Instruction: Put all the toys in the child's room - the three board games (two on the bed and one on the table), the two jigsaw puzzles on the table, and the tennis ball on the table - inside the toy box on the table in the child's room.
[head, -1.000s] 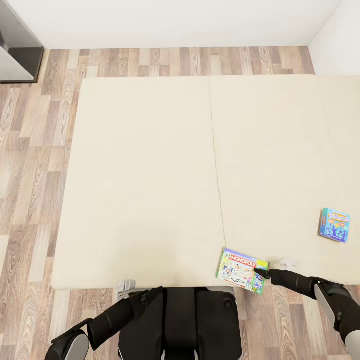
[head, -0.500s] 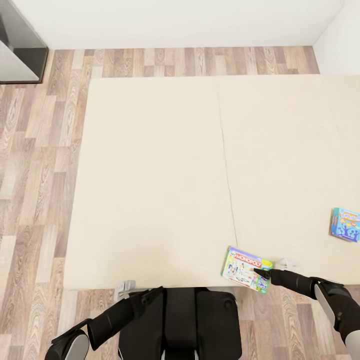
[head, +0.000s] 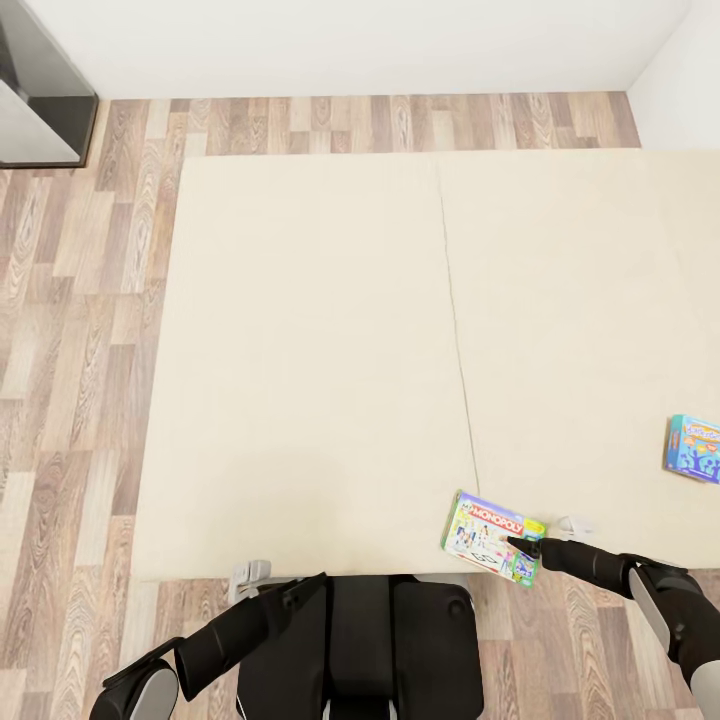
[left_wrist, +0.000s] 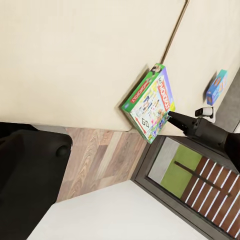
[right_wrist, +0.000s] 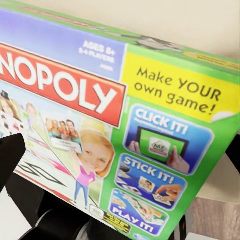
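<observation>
- The bed (head: 320, 360) is spreading its beige mattress across most of the head view, with wood floor (head: 70, 330) running along its left edge.
- The MONOPOLY box (head: 487, 535) is held over the mattress's near edge, right of my body, its corner poking past the edge.
- The blue board game (head: 695, 448) is lying near the right edge.
- The right gripper (head: 522, 546) is holding the MONOPOLY box; its fingers are clamped on the box's edge, though the contact is hard to see.
- The left gripper's finger state cannot be told.
</observation>
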